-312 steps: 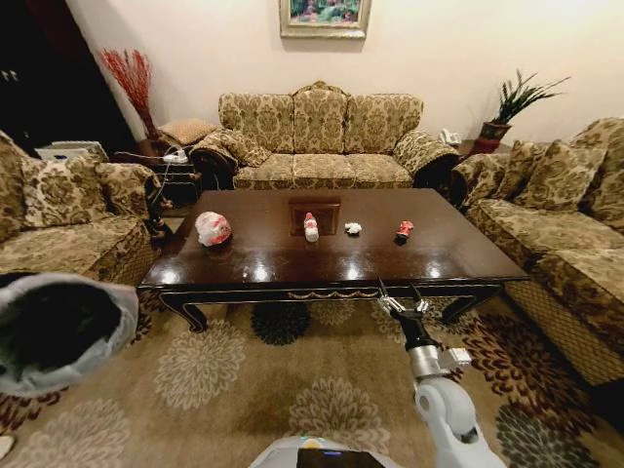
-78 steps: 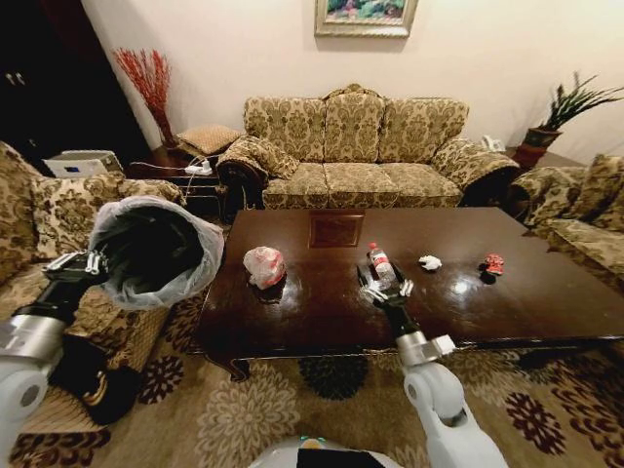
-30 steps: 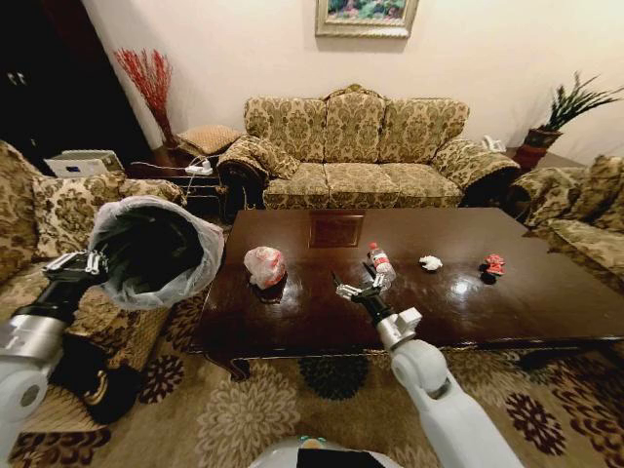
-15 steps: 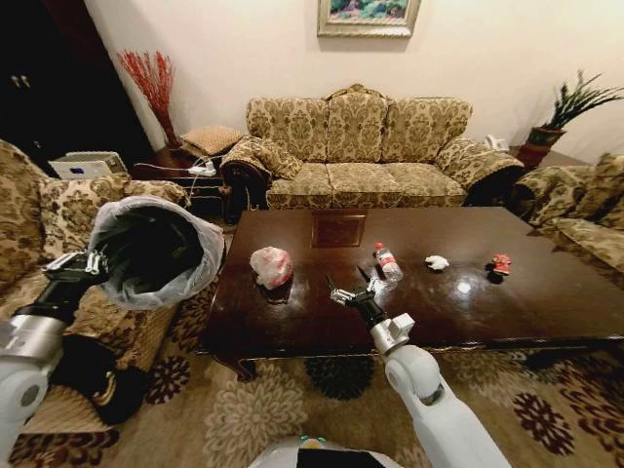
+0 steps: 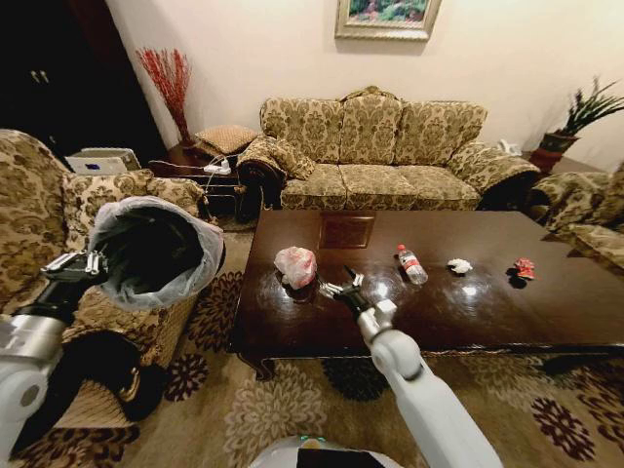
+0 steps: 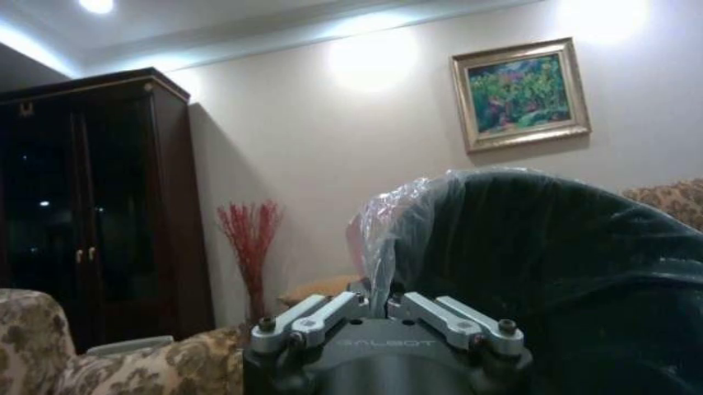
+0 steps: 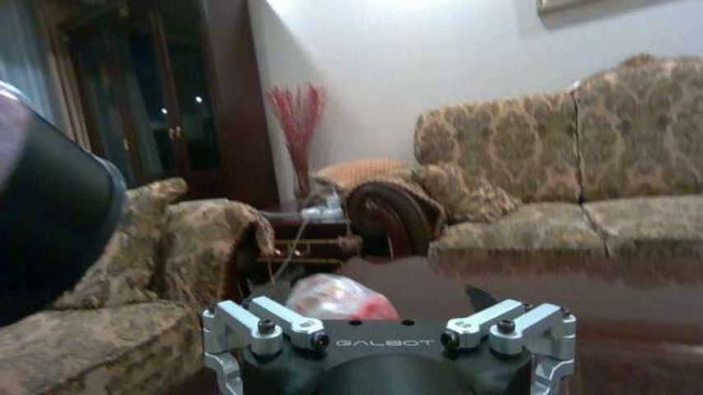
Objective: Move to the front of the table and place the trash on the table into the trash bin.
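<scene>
Bag bundle [image 5: 295,266] lies on the table [image 5: 468,317], just beyond our right gripper [image 5: 339,286], whose fingers spread wide and hold nothing. Our left gripper [image 5: 74,264] clamps the trash bin [image 5: 151,252] by its liner, raised beside the table.

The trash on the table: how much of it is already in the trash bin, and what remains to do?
Done: the robot stands at the table. In hand: the left gripper holds the trash bin up beside the table; the open right gripper hovers near the plastic bag bundle. Left: all four pieces lie on the table: bundle, bottle, paper wad, red wrapper.
</scene>
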Motion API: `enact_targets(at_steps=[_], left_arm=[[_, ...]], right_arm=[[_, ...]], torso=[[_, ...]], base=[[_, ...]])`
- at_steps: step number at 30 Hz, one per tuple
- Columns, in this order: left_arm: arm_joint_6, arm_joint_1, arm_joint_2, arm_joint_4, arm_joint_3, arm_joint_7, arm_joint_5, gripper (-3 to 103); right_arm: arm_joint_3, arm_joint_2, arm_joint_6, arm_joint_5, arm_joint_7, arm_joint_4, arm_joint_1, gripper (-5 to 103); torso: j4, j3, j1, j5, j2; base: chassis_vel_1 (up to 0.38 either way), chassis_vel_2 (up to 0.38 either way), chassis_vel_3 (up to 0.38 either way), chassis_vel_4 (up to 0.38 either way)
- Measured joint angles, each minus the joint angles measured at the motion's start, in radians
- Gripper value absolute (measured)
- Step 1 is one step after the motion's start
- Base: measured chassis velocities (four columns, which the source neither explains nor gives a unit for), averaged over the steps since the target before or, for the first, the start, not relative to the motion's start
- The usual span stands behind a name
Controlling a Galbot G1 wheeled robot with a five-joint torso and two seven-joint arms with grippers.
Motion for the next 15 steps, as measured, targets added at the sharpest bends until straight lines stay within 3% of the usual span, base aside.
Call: enact_targets(at_steps=[7, 15], left_arm=[[0.0, 0.0, 0.0, 0.0, 0.0, 0.0, 0.0, 3], [0.0, 0.0, 0.0, 0.0, 0.0, 0.0, 0.0, 3]], right_arm=[[-0.113, 0.056, -0.039, 0.061, 0.021, -0.158, 0.174, 100], [-0.181, 0.167, -0.033, 0.002, 0.026, -0.3, 0.276, 100]], torso=[[0.0003, 0.0, 0.0, -0.0014, 0.0], [0.0003, 0.0, 0.0, -0.001, 0.0]], base=[[-0.033, -0.014, 0.007, -0.003], [0.0, 0.0, 0.0, 0.0]])
